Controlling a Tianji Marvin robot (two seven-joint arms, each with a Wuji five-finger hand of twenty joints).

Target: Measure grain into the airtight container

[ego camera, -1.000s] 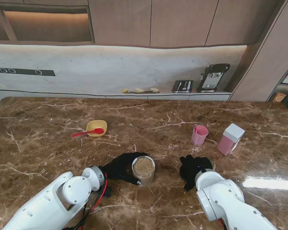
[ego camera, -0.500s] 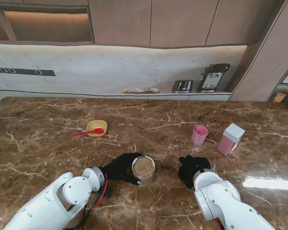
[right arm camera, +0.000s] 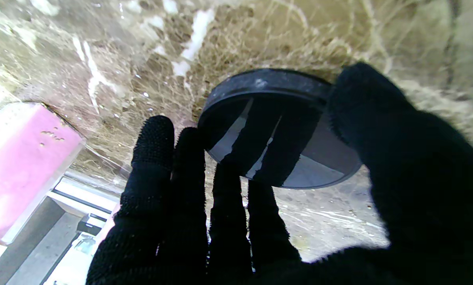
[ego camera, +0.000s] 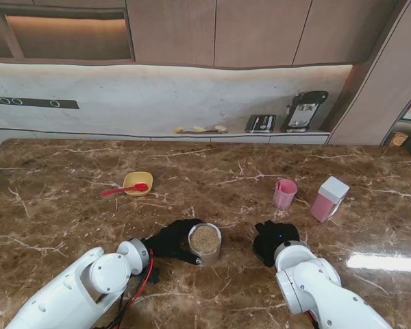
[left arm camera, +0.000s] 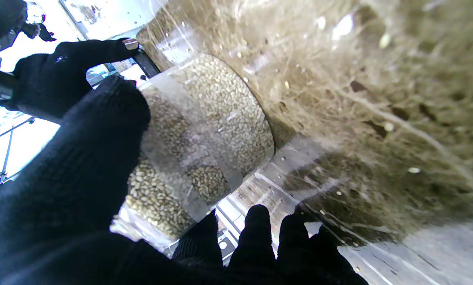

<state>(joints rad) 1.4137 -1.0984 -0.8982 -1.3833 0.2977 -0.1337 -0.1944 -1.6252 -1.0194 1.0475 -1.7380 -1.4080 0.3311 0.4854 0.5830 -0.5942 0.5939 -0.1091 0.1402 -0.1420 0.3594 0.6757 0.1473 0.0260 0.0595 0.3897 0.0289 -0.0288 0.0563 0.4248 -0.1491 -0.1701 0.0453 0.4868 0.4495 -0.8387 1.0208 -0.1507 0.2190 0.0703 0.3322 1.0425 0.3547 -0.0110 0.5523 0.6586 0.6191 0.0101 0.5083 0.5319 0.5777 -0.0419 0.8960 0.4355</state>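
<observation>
Brown marble, veined in white, is making up the counter (ego camera: 68, 226) that is carrying everything. Toward its left, a small yellow bowl (ego camera: 138, 183) is sitting with a red spoon (ego camera: 123, 190) lying across its rim, the handle pointing left. Nearer to me and toward the middle, the left robot hand (ego camera: 170, 240), gloved in black, is wrapping around the side of a clear airtight container (ego camera: 205, 242) that is standing upright on the counter with its mouth open and grain showing close to the rim. In the left wrist view the thumb (left arm camera: 102, 130) is pressing one side of the container (left arm camera: 205, 134) while the fingertips (left arm camera: 256, 225) are curling around the other side, and the grain is filling it against the clear wall. Just right of the container, the right robot hand (ego camera: 272, 238) is hovering low over the counter, gripping a round black lid (right arm camera: 280, 126); the right wrist view is showing the thumb on one edge of the lid and fingers (right arm camera: 236, 166) crossing its underside. Farther from me and to the right, a pink cup (ego camera: 284, 192) is standing upright, and just beside it on the right a pink box with a white cap (ego camera: 329, 199) is standing apart from the cup.
</observation>
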